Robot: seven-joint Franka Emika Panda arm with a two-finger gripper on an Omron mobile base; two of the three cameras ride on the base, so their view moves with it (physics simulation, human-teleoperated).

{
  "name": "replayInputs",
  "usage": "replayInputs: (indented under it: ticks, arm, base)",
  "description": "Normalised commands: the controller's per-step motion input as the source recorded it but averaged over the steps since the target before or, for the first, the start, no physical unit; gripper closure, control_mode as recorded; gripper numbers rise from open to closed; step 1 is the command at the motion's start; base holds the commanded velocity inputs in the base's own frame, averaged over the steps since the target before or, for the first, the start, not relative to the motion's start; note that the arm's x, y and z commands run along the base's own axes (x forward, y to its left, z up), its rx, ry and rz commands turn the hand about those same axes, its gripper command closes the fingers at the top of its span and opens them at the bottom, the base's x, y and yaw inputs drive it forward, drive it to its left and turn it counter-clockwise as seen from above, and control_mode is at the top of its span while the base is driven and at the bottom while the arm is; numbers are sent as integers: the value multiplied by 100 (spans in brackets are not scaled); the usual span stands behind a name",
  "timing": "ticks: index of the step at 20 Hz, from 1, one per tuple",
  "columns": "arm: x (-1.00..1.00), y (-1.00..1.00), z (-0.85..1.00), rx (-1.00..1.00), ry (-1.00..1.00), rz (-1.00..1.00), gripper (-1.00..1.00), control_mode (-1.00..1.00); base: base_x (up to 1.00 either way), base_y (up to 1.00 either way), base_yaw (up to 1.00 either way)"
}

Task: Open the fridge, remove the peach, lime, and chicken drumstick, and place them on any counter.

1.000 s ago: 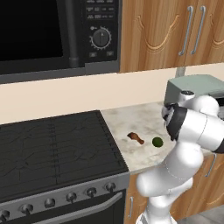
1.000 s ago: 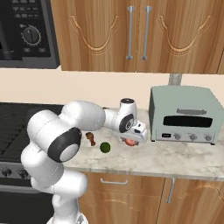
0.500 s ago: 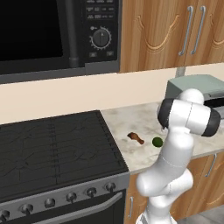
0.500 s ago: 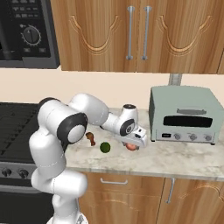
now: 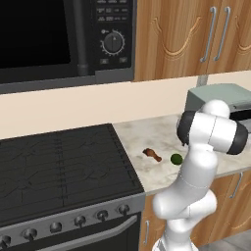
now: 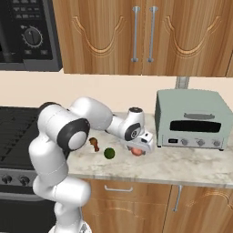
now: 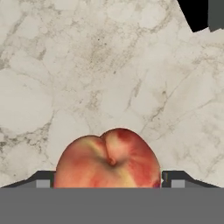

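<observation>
All three foods lie on the bench (image 6: 191,166): chicken drumstick (image 6: 94,144) and lime (image 6: 109,153) beside the fingers (image 7: 45,178), peach (image 7: 108,159) between them (whether gripped or freed, I cannot tell).

Brown wooden wall cabinets (image 6: 136,36) with carved arched panels and metal bar handles hang above a plain cream backsplash (image 5: 98,105). A black built-in oven (image 5: 59,39) sits over a black stove top (image 5: 59,166). A pale green toaster oven (image 6: 193,120) stands near the wall.
</observation>
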Motion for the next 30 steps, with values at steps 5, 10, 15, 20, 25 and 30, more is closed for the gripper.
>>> replayInputs:
  ticks: [5,10,15,20,25,30]
  arm:
    - [-8,0,20,0,-5,1,-100,-100]
    - [-31,4,61,0,-11,3,-100,-100]
    - [-82,22,99,0,-21,9,-100,-100]
    - [-100,45,100,0,-27,12,-100,-100]
    - [-100,56,100,0,-25,12,-100,-100]
    - [-100,47,100,-3,-16,11,-100,-100]
  base:
    - [0,0,0]
    - [0,0,0]
    - [0,0,0]
    - [0,0,0]
    - [0,0,0]
    - [0,0,0]
